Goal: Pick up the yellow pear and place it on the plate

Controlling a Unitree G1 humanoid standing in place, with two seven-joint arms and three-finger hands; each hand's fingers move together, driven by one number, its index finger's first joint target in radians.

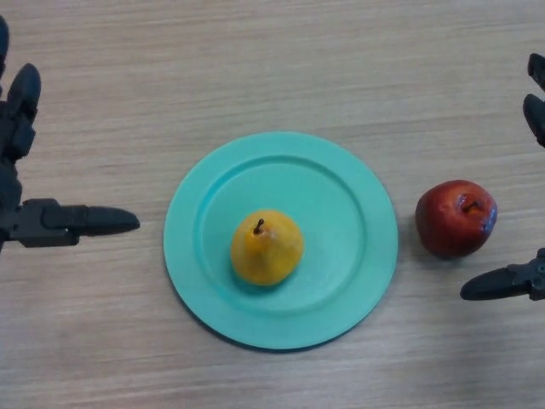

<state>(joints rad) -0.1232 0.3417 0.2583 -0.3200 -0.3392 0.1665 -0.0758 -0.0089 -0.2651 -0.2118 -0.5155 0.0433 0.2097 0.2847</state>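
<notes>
Where the plate's flat centre lies, the pear sits upright, a little toward the near side, its short dark stem pointing up and away from the camera. Its yellow skin shades to orange on the left flank, and it throws a faint shadow onto the plate beneath it. That plate is turquoise and round, with a raised rim, and rests flat on the wooden desk about midway between the two hands. Just beside the plate's right edge, apart from it, stands a red apple with its stem dimple facing up. At the view's left edge the left hand hovers near the plate without touching it, spread wide, thumb stretched straight toward the plate and fingers reaching up the frame; it holds nothing. At the right edge the right hand shows only partly, likewise spread and empty, thumb pointing in just below the apple, fingers above it.
</notes>
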